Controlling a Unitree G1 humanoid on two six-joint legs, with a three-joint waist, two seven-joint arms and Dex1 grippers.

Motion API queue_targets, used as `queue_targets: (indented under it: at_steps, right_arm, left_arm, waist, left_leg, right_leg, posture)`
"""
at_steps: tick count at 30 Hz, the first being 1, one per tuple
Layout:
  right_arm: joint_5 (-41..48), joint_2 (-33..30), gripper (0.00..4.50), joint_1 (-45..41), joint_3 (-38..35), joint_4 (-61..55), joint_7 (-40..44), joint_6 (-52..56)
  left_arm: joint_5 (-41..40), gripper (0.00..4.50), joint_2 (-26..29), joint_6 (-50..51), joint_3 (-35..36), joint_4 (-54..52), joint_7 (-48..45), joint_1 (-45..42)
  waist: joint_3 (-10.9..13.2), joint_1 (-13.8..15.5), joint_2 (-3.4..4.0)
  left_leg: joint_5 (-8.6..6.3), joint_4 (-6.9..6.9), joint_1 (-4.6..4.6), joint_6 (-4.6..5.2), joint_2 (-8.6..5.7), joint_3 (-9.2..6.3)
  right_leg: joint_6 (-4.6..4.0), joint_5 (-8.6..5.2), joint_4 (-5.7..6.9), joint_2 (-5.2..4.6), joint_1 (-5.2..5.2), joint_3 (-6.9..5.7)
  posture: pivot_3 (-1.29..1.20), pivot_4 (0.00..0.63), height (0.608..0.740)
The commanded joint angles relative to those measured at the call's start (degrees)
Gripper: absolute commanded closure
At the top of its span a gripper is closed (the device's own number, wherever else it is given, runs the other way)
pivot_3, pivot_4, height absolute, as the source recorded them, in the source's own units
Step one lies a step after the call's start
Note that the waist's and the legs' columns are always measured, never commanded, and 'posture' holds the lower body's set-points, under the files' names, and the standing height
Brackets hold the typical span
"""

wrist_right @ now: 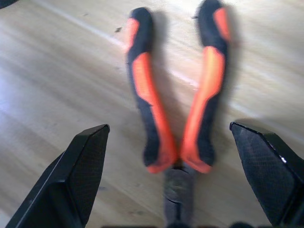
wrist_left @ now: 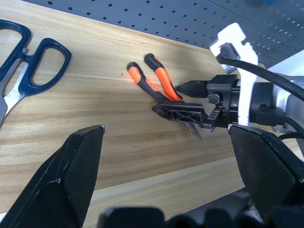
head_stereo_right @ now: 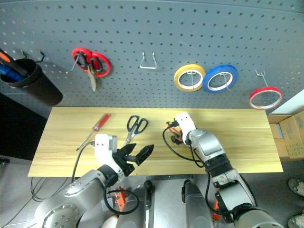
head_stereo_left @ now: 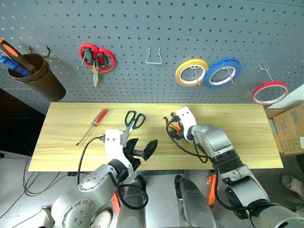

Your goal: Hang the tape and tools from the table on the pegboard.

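Two black fingers of the right gripper (wrist_right: 173, 175) stand spread wide on either side of the pliers (wrist_right: 175, 95), which lie flat on the table (head_stereo_left: 237, 133), not yet grasped. The left gripper (head_stereo_left: 142, 151) hovers open and empty nearby. Pickup is seemingly under way; next, close on the handles and lift toward the pegboard (head_stereo_left: 190, 28).

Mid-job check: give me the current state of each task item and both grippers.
red tape ring: hung on the pegboard
pliers: flat on the table, handles spread
blue-handled scissors: on table
red screwdriver: on table
right gripper: open, straddling pliers
left gripper: open, empty
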Motion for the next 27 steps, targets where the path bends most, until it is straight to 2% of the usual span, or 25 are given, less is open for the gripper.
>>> queue_targets:
  at_steps: [1, 3, 5, 7, 15, 21, 27]
  right_arm:
    - [-0.7, -0.6, 0.98, -0.2, 0.0, 0.5, 0.9, -0.7]
    - [-1.0, -0.9, 1.54, 0.1, 0.0, 0.0, 1.0, -0.4]
    - [-1.1, -1.2, 2.29, 0.4, 0.0, -0.5, 1.1, -0.2]
    - [-1.4, -1.5, 2.78, 0.8, 0.0, -1.1, 1.0, -0.5]
    - [-1.4, -5.0, 2.78, 5.7, -0.6, -11.2, 1.8, 0.9]
    - [1.6, -5.9, 2.78, 13.3, -5.6, -30.3, 0.9, 0.3]
    - [1.0, -7.9, 2.78, 25.5, -4.1, -49.8, -0.1, -3.1]
  left_arm:
    - [-1.4, 0.0, -0.2, -0.9, -0.5, -2.9, 0.3, 0.8]
    - [-1.5, 0.0, -0.2, -1.0, -0.6, -2.9, 0.5, 0.8]
    - [-1.5, 0.0, -0.3, -1.1, -0.7, -2.7, 0.5, 0.6]
    - [-1.5, 0.0, -0.4, -1.2, -0.9, -2.5, 0.4, 0.3]
    - [-1.4, 0.0, -0.4, -1.8, -1.5, -0.9, -0.6, -1.8]
    - [-3.8, 0.0, -2.6, -3.1, -1.4, 0.6, -1.0, -4.6]
    - [-3.0, 0.0, -2.8, -4.3, -2.3, 2.4, -2.3, -6.0]
  waist:
    - [0.0, 0.2, 0.0]
    - [0.0, 0.3, 0.0]
    - [0.0, 0.3, 0.0]
    - [0.0, 0.3, 0.0]
    - [0.0, 1.2, 0.0]
    - [0.0, 1.2, -0.01]
    - [0.0, 1.3, -0.05]
  left_leg:
    - [0.0, 0.01, 0.0, 0.0, 0.0, 0.0]
    - [0.0, 0.02, 0.0, 0.0, -0.01, 0.0]
    - [0.0, 0.02, 0.0, 0.0, 0.0, 0.0]
    - [0.0, 0.02, 0.01, 0.0, 0.0, 0.0]
    - [0.0, 0.01, -0.02, 0.0, -0.02, 0.0]
    - [0.0, 0.03, -0.06, -0.01, -0.02, -0.03]
    - [0.0, 0.0, -0.06, -0.03, -0.02, -0.08]
  right_leg:
    - [0.0, 0.0, 0.0, 0.0, 0.01, 0.0]
    - [0.0, 0.0, 0.0, -0.01, 0.01, 0.01]
    - [0.0, 0.0, 0.01, 0.0, 0.01, 0.0]
    - [0.0, 0.0, 0.01, 0.0, 0.01, 0.0]
    - [0.0, 0.0, -0.02, -0.01, 0.0, -0.01]
    - [0.02, 0.0, -0.03, -0.02, 0.0, -0.04]
    - [0.02, 0.0, -0.02, -0.03, 0.0, -0.09]
  posture:
    - [0.13, 0.377, 0.74]
    - [0.12, 0.373, 0.74]
    - [0.12, 0.373, 0.74]
    - [0.12, 0.369, 0.74]
    - [0.11, 0.354, 0.74]
    - [0.1, 0.344, 0.74]
    - [0.09, 0.328, 0.74]
